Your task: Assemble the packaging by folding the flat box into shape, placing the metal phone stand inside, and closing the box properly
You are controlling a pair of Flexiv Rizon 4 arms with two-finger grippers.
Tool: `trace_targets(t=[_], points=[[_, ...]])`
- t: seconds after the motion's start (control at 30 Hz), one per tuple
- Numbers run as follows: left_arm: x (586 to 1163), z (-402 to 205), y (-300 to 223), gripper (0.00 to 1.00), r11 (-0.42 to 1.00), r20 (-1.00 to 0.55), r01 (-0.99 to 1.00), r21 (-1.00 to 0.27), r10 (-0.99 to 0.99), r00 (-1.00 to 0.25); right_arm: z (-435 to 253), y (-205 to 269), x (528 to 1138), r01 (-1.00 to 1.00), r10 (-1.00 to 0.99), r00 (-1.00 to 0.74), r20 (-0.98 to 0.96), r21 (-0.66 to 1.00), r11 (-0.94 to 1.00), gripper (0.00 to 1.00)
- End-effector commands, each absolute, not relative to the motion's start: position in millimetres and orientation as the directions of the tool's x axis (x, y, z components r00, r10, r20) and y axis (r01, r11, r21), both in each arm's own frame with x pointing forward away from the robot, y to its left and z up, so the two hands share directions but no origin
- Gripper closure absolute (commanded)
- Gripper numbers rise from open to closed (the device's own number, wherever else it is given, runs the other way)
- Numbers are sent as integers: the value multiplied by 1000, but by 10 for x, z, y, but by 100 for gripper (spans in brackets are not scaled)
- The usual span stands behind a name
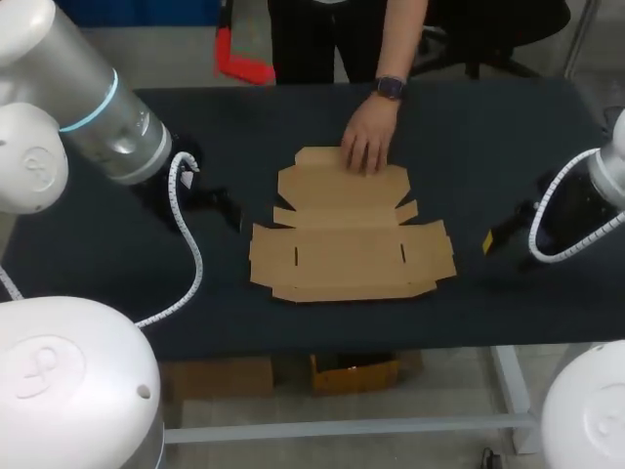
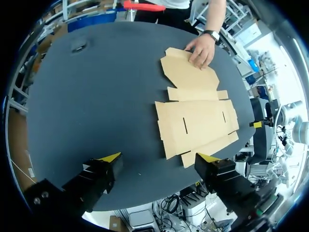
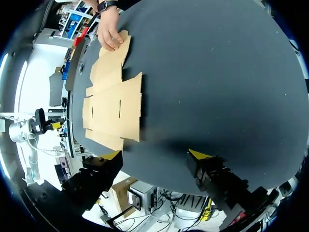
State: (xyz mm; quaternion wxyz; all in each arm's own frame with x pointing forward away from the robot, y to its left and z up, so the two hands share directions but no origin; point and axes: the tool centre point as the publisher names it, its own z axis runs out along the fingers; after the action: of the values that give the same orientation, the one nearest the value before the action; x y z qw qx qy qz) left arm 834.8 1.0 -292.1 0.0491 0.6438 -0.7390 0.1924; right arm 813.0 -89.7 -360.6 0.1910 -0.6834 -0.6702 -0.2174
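you've barely begun: the box point(image 1: 347, 239) lies flat and unfolded mid-counter point(image 1: 469, 127), a person's hand point(image 1: 368, 139) resting on its far flap; your left fingers point(image 2: 109, 158) and right fingers point(image 3: 200, 155) stand apart, empty, either side of it and clear of it; no stand in sight; folding, loading and closing all remain.

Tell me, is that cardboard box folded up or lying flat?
Flat. The box lies spread on the table, all flaps out and no wall raised. A person's hand rests on its far flap.
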Motion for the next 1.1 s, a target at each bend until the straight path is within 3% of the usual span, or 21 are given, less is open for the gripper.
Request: trace_targets(t=[0.03,1.1], points=[[8479,-2879,27,0,100,316,-976,-194,-935,-159,-3569,-1009,8179,1000,824,7,566,19,-21,0],[8626,-2846,116,0,124,304,-979,-163,-938,-169,-3545,-1124,8244,1000,826,7,564,13,-17,0]])
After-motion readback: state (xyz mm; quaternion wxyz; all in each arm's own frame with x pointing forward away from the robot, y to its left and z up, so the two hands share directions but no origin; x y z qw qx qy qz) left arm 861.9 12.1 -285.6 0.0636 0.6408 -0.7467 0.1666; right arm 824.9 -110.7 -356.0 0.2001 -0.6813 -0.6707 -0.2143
